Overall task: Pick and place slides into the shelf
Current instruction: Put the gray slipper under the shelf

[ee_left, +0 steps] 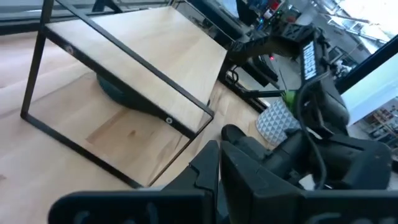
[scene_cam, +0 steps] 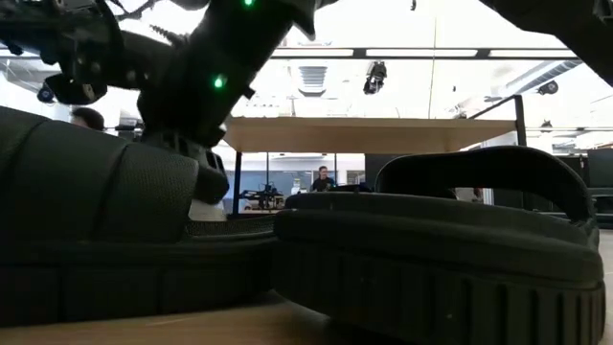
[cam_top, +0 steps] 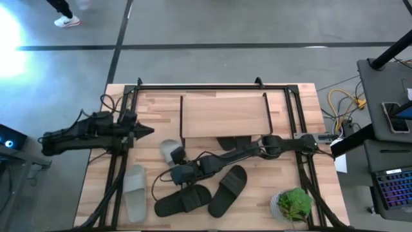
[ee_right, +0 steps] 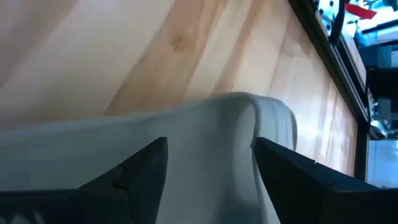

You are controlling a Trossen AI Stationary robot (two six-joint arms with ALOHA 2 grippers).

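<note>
The shelf (cam_top: 224, 115) stands at the table's far middle, with black slides (cam_top: 235, 142) lying under its board. My right gripper (cam_top: 176, 157) reaches across from the right to a light grey slide (cam_top: 168, 149) in front of the shelf's left end and is part open. The second light grey slide (cam_top: 134, 191) lies flat near the left near corner. Two black slides (cam_top: 183, 200) (cam_top: 228, 190) lie at the near middle. My left gripper (cam_top: 147, 131) hovers shut, left of the shelf, touching nothing. My right gripper has its two open fingers over the light grey slide, which is not yet between them. It comes slanting down from the table's right, at the slide's near end (cam_top: 174, 154).
A potted plant (cam_top: 293, 205) stands at the near right corner. The black slides fill the low view (scene_cam: 431, 259) close to the camera. Bare wood (cam_top: 161, 106) lies between the shelf and the left arm. The shelf's thin black legs (ee_left: 37, 68) frame the space under the board.
</note>
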